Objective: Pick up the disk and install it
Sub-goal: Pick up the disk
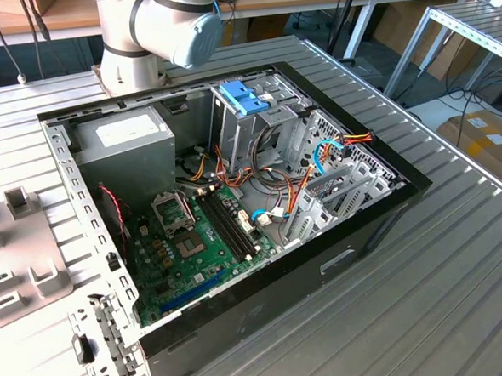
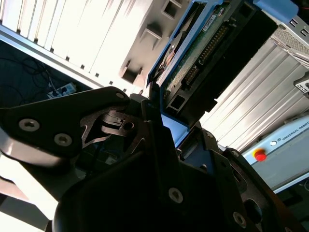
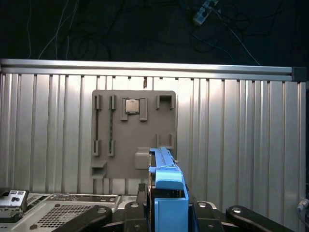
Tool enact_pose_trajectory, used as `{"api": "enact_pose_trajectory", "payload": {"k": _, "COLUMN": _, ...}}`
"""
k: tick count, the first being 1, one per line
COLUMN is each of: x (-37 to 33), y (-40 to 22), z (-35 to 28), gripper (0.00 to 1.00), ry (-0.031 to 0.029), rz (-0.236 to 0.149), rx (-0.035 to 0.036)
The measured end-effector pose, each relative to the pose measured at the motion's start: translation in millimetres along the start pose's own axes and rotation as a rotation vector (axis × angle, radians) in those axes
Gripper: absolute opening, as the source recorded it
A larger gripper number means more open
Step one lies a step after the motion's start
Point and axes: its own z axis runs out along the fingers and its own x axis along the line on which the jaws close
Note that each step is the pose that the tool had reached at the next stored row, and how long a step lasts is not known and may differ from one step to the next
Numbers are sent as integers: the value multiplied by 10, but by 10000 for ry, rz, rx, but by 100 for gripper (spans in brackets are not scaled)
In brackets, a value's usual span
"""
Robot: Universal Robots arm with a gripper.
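Blue-railed disk (image 3: 167, 180) clamped edge-on in the gripper (image 3: 168, 212), rails free, I'd say to suit the cage (image 1: 227, 131) at the case's (image 1: 364, 228) twelve o'clock

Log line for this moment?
gripper: shut on the disk | disk: held off the table | beyond it: grey parts tray | computer case: open, disk not installed

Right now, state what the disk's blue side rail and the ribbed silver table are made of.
Blue side rail of the dark rectangular hard disk: likely moulded plastic, matte, evenly coloured with soft edges. Ribbed silver table: probably aluminium, satin finish, bright glints along its slats.
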Motion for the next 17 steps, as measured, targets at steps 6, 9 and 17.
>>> {"api": "enact_pose_trajectory", "payload": {"k": 6, "x": 2, "y": -83, "z": -2, "gripper": 37, "ry": 0, "rz": 0, "rx": 0}}
{"api": "enact_pose_trajectory", "payload": {"k": 9, "x": 2, "y": -116, "z": -3, "gripper": 37, "ry": 0, "rz": 0, "rx": 0}}
{"api": "enact_pose_trajectory", "payload": {"k": 17, "x": 4, "y": -187, "z": -5, "gripper": 37, "ry": 0, "rz": 0, "rx": 0}}
